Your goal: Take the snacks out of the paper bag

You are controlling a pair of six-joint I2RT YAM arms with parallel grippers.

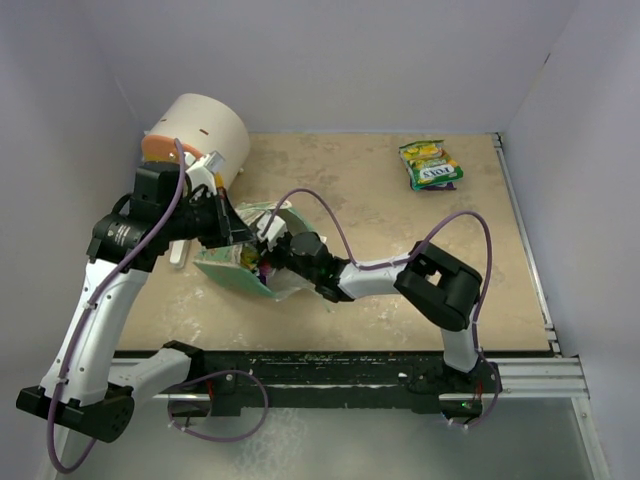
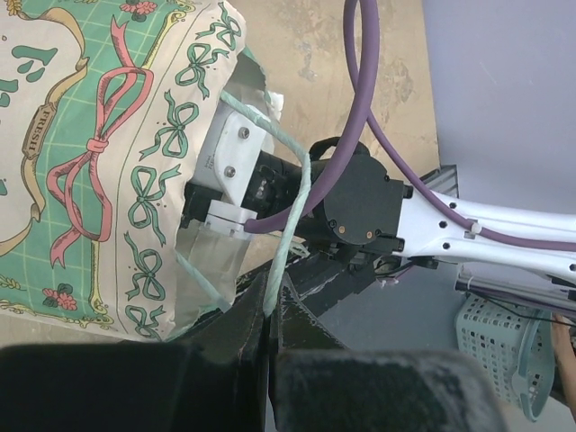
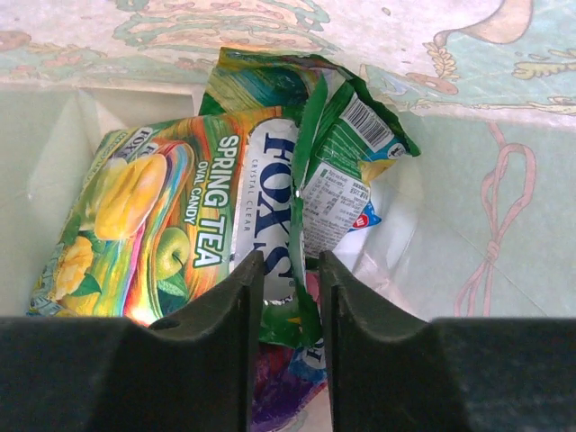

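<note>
My left tool is pressed together on the string handle of the paper bag, holding its mouth open. My right arm lies low across the tabletop, wrist inside the bag. My right tool straddles 1 FOX'S packet there, jaws partly apart; I cannot tell whether they bite. The packet looks light, crinkly and slippery, so I'd pinch its crimped edge.

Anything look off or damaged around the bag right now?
The paper bag lies on its side, its mouth rim crumpled and perhaps torn beside the string handle pinched in the left tool. The cream cylinder behind it lies tipped over. Nothing looks spilled; the right tool is inside, straddling a FOX'S packet.
</note>
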